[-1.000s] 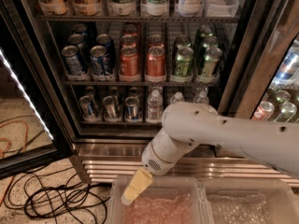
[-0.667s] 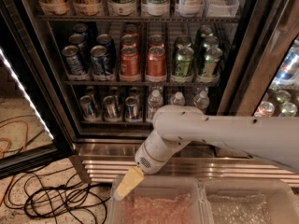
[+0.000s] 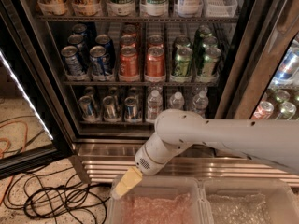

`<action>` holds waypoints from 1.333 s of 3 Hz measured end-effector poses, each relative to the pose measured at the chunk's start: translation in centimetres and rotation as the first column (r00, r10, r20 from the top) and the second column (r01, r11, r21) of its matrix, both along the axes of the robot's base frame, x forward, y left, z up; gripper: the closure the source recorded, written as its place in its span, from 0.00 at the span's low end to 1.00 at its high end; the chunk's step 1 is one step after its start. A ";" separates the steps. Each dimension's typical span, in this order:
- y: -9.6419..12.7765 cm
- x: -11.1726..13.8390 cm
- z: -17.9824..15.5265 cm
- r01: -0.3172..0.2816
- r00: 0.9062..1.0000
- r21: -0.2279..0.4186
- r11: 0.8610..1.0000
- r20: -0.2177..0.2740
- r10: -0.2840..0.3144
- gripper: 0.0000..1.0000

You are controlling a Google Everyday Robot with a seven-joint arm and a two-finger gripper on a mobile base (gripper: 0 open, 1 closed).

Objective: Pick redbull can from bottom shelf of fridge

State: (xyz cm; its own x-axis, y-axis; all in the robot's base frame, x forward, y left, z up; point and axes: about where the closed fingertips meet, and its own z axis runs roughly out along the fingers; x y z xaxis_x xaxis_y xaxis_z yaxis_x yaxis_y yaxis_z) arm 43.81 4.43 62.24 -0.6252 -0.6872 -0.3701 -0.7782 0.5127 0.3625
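Slim blue-and-silver redbull cans (image 3: 110, 107) stand in three lanes at the left of the bottom shelf (image 3: 112, 123), a dark wire rack in the open black-framed fridge (image 3: 243, 55). Small clear water bottles (image 3: 154, 105) stand to their right on the same rack. My gripper (image 3: 122, 185) hangs low in front of the fridge's ribbed steel base (image 3: 100, 164), below the cans and outside the fridge, pointing down and left. It holds nothing I can see. My white arm (image 3: 224, 136) crosses in from the right and hides the shelf's lower right part.
The rack above holds blue, red and green soda cans (image 3: 154, 62). The open door with a white light strip (image 3: 23, 94) stands at the left. Black cables (image 3: 51, 199) lie on the floor. Two clear bins (image 3: 154, 204) sit in the foreground. A second cooler (image 3: 280, 97) is at the right.
My arm and gripper have swung a little to the left, along the steel base. The cans and bottles have not moved.
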 end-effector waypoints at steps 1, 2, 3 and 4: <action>1.6 1.3 -2.3 0.146 0.989 0.091 0.985 -0.045 -0.142 0.00; 2.6 5.1 -2.6 0.272 0.961 0.156 0.950 0.016 -0.278 0.00; 2.4 8.2 -2.0 0.349 0.923 0.144 0.926 0.116 -0.366 0.00; 4.1 9.1 -2.0 0.373 0.916 0.142 0.917 0.102 -0.389 0.00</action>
State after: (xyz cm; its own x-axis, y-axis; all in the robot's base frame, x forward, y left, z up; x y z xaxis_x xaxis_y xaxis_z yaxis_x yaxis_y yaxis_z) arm 52.89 8.54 60.26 -0.7739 -0.3533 -0.5256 -0.5752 0.7393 0.3500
